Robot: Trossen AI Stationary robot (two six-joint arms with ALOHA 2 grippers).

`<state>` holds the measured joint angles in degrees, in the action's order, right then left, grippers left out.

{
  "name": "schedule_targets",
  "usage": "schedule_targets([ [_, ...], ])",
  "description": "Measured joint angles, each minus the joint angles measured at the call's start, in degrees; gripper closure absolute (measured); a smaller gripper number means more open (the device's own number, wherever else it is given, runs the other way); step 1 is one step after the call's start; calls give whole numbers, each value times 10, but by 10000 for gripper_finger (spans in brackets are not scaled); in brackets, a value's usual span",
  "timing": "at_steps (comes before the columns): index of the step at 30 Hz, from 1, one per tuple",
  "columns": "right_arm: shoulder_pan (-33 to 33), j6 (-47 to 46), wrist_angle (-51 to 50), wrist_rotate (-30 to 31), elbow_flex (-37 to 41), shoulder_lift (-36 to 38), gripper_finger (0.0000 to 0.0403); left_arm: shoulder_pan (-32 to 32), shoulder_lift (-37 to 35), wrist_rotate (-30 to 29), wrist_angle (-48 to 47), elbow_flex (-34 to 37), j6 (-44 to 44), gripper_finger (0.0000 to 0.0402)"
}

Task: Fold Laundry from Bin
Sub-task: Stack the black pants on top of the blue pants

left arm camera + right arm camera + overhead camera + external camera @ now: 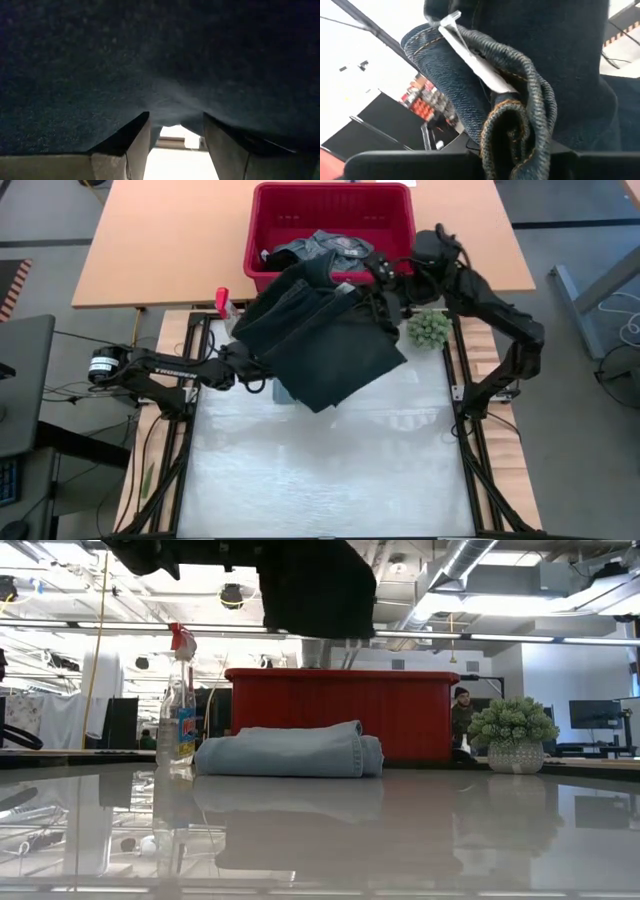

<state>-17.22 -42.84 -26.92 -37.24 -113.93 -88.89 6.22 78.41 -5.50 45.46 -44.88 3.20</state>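
A dark blue denim garment (pixel 330 345) hangs spread between my two grippers above the table's far half; in the low view it (pixel 305 585) shows at the top, clear of the table. My left gripper (pixel 255 375) is part open at its left edge. My right gripper (pixel 380 295) is shut on its far right end, next to the red bin (pixel 400 205). A grey-blue garment (pixel 320 248) lies in the bin. A folded light blue garment (pixel 285 750) rests flat on the table under the hanging one. My left gripper has the dark denim at its fingertips (pixel 131 137); folds run together there (pixel 172 112). The fingers come about level from the table's left side, and the cloth hangs over them and hides the contact. My right gripper holds a bunched, orange-stitched hem (pixel 512 125) of the denim, several layers thick, beside a white tag (pixel 470 55). It comes about level from the table's right side. The cloth is lifted clear, and the bunch hides the fingertips.
A clear spray bottle with a red top (pixel 225 305) stands at the table's far left. A small fuzzy green plant in a pot (pixel 428 328) stands at the far right, close under my right arm. The near half of the glossy table (pixel 330 480) lies bare.
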Motion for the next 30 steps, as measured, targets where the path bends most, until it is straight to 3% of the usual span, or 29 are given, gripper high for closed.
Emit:
schedule_targets([
  [11,-51,-53,42,1,112,22,325,-38,0,-27,110,0,80,233],
  [18,-55,-22,19,-9,154,16,324,-66,0,-27,113,-13,94,233],
  [30,-48,84,-80,12,160,15,244,-81,0,-41,86,-57,137,233],
])
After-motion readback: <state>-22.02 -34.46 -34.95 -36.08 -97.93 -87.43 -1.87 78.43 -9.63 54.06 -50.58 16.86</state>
